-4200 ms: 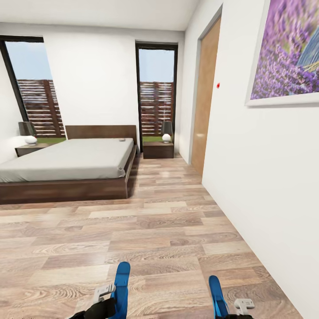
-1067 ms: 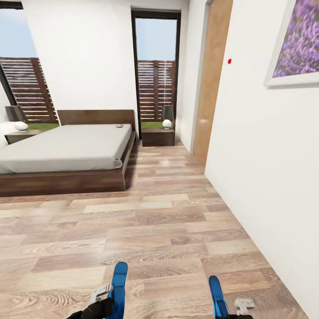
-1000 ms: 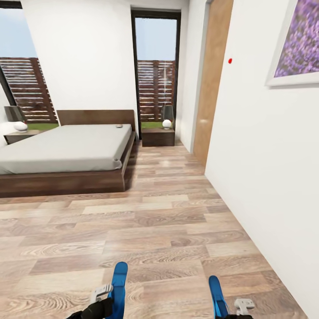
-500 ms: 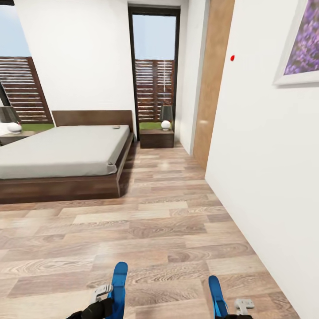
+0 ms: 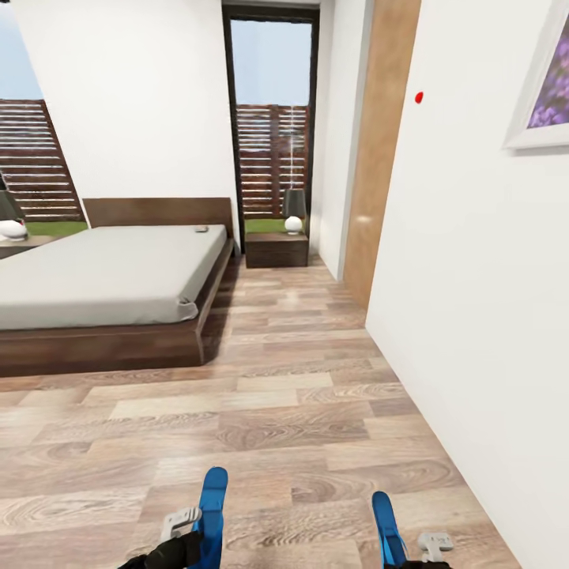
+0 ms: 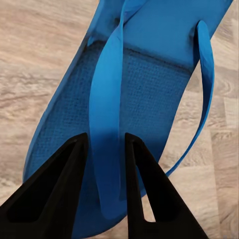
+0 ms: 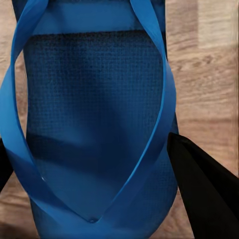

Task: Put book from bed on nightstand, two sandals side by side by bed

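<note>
Head view: bedroom w/ wood-plank floor (image 5: 300, 395). Bed (image 5: 103, 276) at approx 10 o'clock, dark frame, grey mattress; small item near the headboard, prob. the book (image 5: 201, 229), too small to read. Nightstand (image 5: 276, 249) at 12 o'clock, just beside the bed's far corner, lamp (image 5: 294, 212) on top, tall window (image 5: 273, 158) behind it. 2nd nightstand (image 5: 20, 245) at the frame edge, approx 9–10 o'clock. Wood door (image 5: 379, 150) and white wall (image 5: 474, 276) at 1–3 o'clock, picture (image 5: 545, 87) high up. Left gripper (image 6: 104, 159) at approx 7 o'clock: jaws closed down tight on a strap of the left sandal (image 6: 149, 84), fingers (image 6: 55, 194) either side of it. Right gripper (image 5: 411, 557) at approx 5 o'clock, w/ the right sandal (image 7: 94, 124) between the dark fingers (image 7: 204, 189); jaws look wide either side of the sole, contact can't be made out. Both sandals are off the floor, well apart from the bed.
</note>
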Controlling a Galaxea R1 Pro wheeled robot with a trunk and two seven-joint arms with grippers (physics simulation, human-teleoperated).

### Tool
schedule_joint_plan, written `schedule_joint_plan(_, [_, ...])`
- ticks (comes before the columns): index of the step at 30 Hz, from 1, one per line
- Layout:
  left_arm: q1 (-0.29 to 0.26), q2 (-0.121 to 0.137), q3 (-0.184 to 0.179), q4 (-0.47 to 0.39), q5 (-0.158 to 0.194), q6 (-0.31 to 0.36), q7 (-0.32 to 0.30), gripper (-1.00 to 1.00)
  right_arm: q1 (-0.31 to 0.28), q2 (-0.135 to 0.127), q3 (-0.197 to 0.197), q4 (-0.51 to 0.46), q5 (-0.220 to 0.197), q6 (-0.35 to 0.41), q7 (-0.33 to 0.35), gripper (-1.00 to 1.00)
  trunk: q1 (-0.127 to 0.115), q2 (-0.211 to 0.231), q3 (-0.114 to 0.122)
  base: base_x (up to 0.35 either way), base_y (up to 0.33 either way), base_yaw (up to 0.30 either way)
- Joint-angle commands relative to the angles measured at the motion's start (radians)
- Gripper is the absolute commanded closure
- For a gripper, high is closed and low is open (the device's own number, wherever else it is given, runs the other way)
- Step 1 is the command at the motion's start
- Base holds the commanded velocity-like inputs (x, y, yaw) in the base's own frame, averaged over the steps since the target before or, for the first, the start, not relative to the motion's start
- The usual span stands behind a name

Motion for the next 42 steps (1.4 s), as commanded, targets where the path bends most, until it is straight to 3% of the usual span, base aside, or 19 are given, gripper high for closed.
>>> schedule_joint_plan(1, [-0.001,0.0,0.009,0.0,-0.01,-0.003,-0.004,1.0,0.0,0.0,-0.009,-0.002,-0.003,0.011,0.006,1.0,0.0,0.0,-0.001,0.321,-0.088,-0.035])
schedule_joint_plan(42, [-0.001,0.0,0.009,0.0,-0.01,-0.004,-0.004,1.0,0.0,0.001,-0.009,-0.002,-0.003,0.011,0.004,1.0,0.0,0.0,-0.001,0.325,-0.008,-0.007])
